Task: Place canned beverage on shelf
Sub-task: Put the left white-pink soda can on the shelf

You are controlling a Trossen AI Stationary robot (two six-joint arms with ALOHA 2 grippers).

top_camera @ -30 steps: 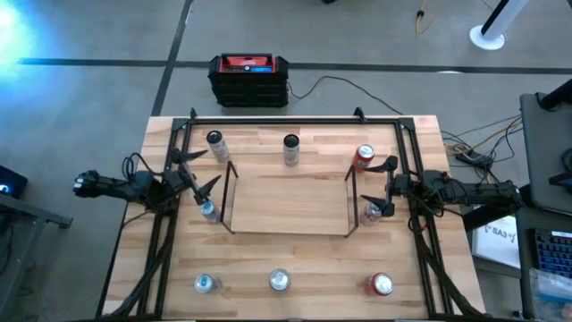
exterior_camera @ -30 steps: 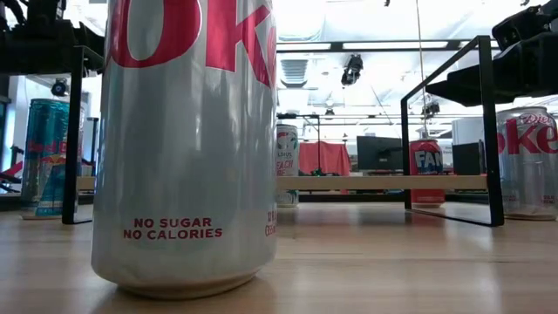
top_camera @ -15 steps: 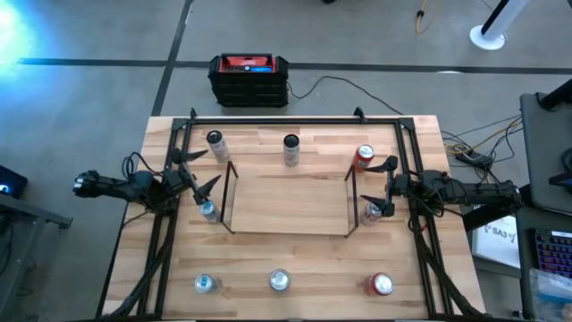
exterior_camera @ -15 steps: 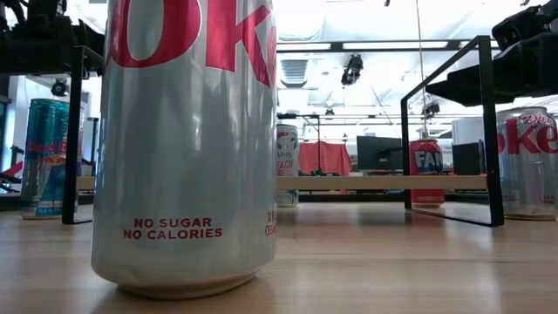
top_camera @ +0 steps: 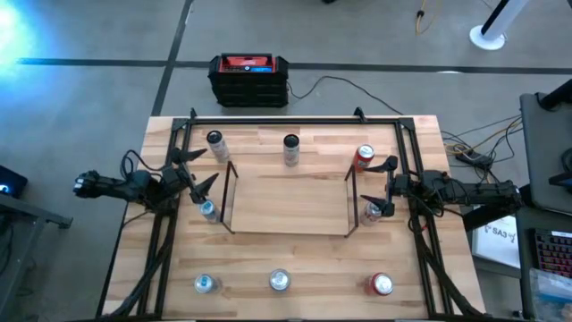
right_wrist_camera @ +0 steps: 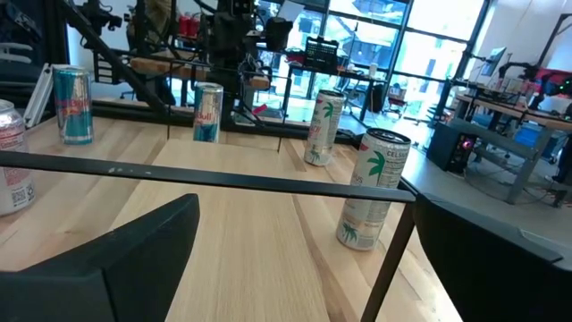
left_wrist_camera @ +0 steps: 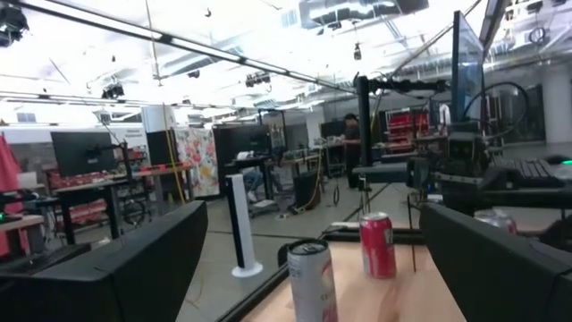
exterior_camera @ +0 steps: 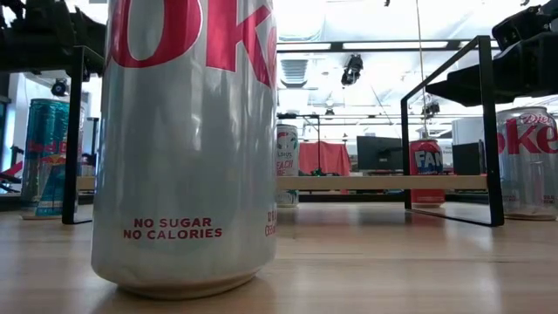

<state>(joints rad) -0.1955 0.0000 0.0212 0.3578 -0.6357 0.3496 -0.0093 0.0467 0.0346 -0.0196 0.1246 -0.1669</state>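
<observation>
The shelf stands mid-table, a light wood deck between thin black end frames; it also shows in the low view. Several cans stand upright on the table around it. My left gripper is open and empty at the shelf's left end, above a blue-and-silver can. My right gripper is open and empty at the shelf's right end, between a red can and a silver can. A white can shows ahead in the left wrist view.
Three cans stand along the far side and three along the near edge. A black tubular frame runs around the tabletop. The near silver can fills much of the low view.
</observation>
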